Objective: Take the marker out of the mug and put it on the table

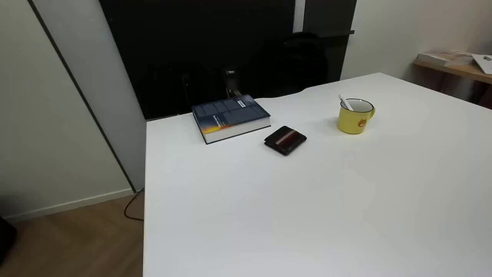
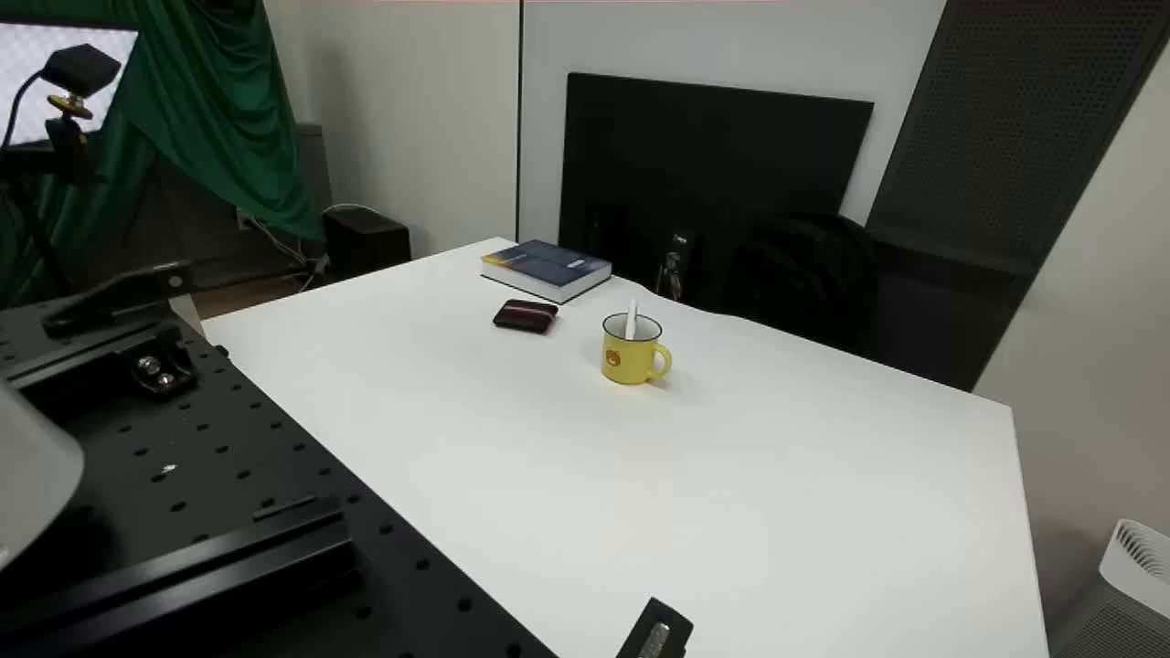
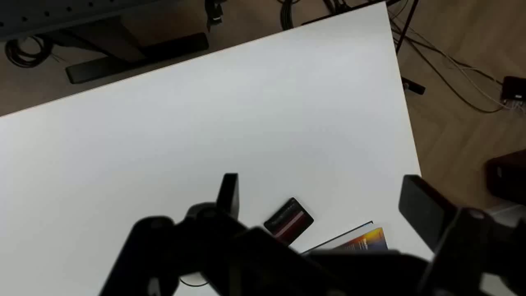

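The yellow mug (image 1: 350,122) stands upright on the white table (image 1: 300,207); it also shows in an exterior view (image 2: 627,364). The white marker (image 1: 346,103) leans in the mug with its upper end above the rim, and shows in an exterior view too (image 2: 632,318). No coloured cap end shows. In the wrist view my gripper (image 3: 322,197) is open with wide-apart fingers and nothing between them, high above the table (image 3: 246,123). There, only a bit of the mug's rim (image 3: 194,281) shows behind the gripper; the marker is hidden. The gripper is outside both exterior views.
A dark wallet (image 1: 285,141) with a red stripe lies near the mug, also in the wrist view (image 3: 289,221). A thick blue-grey book (image 1: 232,115) lies beyond it. A black perforated mounting plate (image 2: 274,475) borders the table. A black panel (image 2: 704,164) stands behind.
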You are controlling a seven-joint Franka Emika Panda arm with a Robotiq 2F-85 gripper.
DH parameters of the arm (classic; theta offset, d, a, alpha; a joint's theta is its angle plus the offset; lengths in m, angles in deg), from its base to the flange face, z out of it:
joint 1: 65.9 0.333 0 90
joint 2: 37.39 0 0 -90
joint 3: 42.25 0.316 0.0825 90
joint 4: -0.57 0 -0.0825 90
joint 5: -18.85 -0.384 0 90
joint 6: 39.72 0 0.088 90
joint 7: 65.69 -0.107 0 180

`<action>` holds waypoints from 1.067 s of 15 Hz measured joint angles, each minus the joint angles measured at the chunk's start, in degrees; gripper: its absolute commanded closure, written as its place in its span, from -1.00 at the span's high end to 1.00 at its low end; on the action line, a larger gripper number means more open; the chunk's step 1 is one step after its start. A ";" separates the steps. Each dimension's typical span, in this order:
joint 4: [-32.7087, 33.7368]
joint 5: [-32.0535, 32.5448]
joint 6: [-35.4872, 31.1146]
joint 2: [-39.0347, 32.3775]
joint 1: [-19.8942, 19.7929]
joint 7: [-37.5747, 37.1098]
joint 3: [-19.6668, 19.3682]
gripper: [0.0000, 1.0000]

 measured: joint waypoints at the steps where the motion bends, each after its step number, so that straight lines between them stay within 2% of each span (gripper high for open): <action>1: 0.00 0.00 -0.05 0.02 0.00 0.00 0.00 1.00; 16: -0.66 1.58 0.04 0.03 -0.02 0.95 0.16 1.00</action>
